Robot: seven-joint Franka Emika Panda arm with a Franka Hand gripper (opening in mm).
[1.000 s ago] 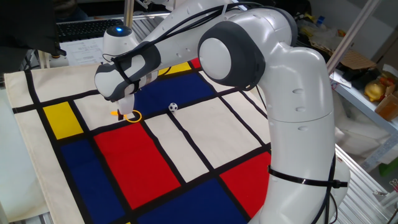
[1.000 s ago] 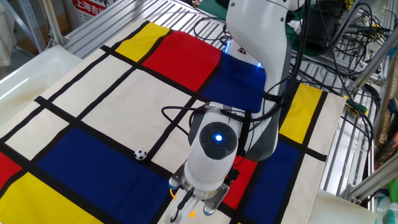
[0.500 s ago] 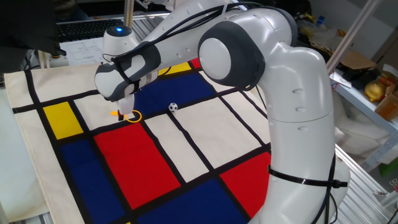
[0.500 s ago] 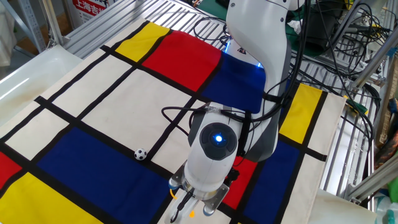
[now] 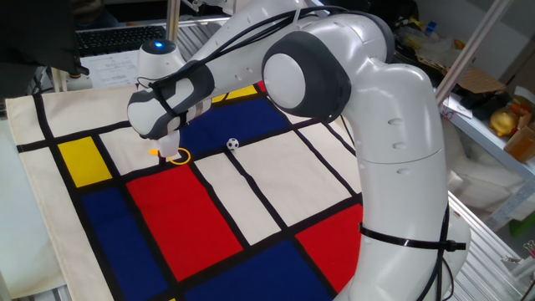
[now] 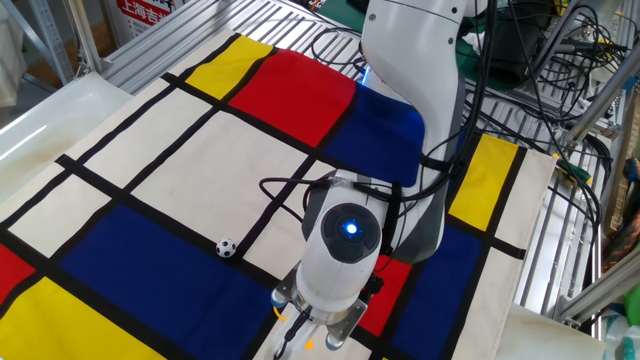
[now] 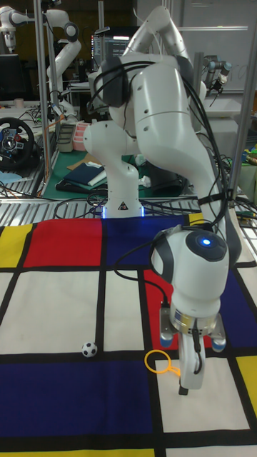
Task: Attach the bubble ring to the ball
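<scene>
The bubble ring [image 5: 180,156] lies on the patterned cloth, a thin yellow hoop [image 7: 157,361] with a short orange handle poking out to the left of my fingers in one fixed view. My gripper [image 7: 188,373] points straight down with its fingers open on that handle, next to the hoop. It also shows at the bottom edge of the other fixed view [image 6: 310,337], mostly hiding the ring. The ball [image 5: 232,144], tiny and white with black patches, rests apart from the ring on the cloth [image 6: 227,247] [image 7: 88,349].
A cloth of red, blue, yellow and white blocks with black lines [image 5: 242,201] covers the table. The arm's base [image 7: 121,207] stands at the far edge. Cables [image 6: 560,90] and cluttered shelves [image 5: 501,117] lie beyond the table's sides.
The arm's upper links have shifted slightly. The gripper, the ring and the ball stay where they were.
</scene>
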